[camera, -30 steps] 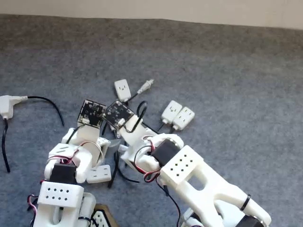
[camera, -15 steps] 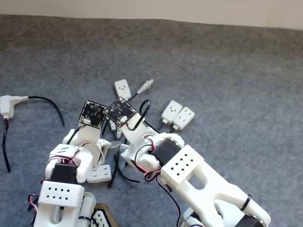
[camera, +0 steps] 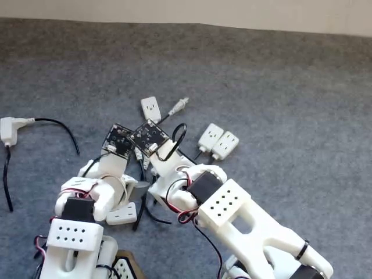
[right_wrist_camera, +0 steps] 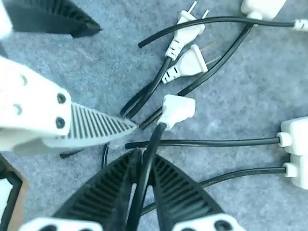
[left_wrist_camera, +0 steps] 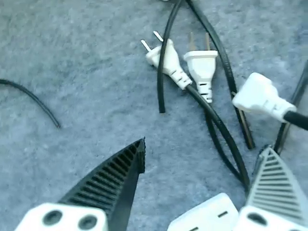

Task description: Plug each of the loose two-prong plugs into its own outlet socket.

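Right gripper [right_wrist_camera: 145, 156] is clamped tight on a black cable [right_wrist_camera: 142, 185]. It grabs just behind a white angled plug [right_wrist_camera: 177, 109], which sticks out past the fingertips. Left gripper [left_wrist_camera: 204, 144] is spread wide with nothing in it, low over the grey carpet [camera: 279, 87], with a few black cords running between its fingers.

Just beyond the left gripper, two loose plugs lie side by side with their prongs pointing away from it. One is a slim plug [left_wrist_camera: 173, 70] with a black cord crossing over it, the other a wider plug [left_wrist_camera: 201, 65].

In the high view both arms crowd together low in the frame, left of centre, wrists nearly touching. A single socket [camera: 150, 108] sits just above them. A pair of sockets [camera: 212, 136] lies side by side right of centre, and another socket [camera: 122, 214] is down in the lower left, right by the left arm. A white connector [camera: 8, 131] on its own black cord sits at the far left edge.
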Motion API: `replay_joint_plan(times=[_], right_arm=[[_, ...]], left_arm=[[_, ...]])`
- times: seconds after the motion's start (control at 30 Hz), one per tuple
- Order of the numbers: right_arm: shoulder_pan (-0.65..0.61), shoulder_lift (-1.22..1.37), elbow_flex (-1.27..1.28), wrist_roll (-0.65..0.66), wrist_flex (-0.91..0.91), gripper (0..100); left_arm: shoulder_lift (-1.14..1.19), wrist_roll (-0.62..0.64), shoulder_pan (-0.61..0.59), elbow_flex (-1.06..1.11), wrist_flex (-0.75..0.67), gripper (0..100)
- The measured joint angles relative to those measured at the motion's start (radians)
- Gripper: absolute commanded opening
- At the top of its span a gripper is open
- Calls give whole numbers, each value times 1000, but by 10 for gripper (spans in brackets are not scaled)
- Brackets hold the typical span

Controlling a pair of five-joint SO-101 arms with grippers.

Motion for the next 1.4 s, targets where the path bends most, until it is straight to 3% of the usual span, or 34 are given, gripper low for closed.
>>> replay_joint_plan(times=[0.2,0.37,0.57,0.8,0.97,1.4], right_arm=[[61,0,52,71,40,6],[193,0,55,244,233,23],[287,0,55,374,330,232],[153,0,55,350,261,238],[64,2,55,287,80,238],[58,390,-68,233,-38,238]], left_arm=[[0,-23,-117,-28,0,354],[0,-35,-219,-58,0,354],[0,-35,-221,-58,0,354],[0,-17,-215,-41,0,354],[0,-14,-215,-17,-25,354],[0,-14,-215,3,-40,354]])
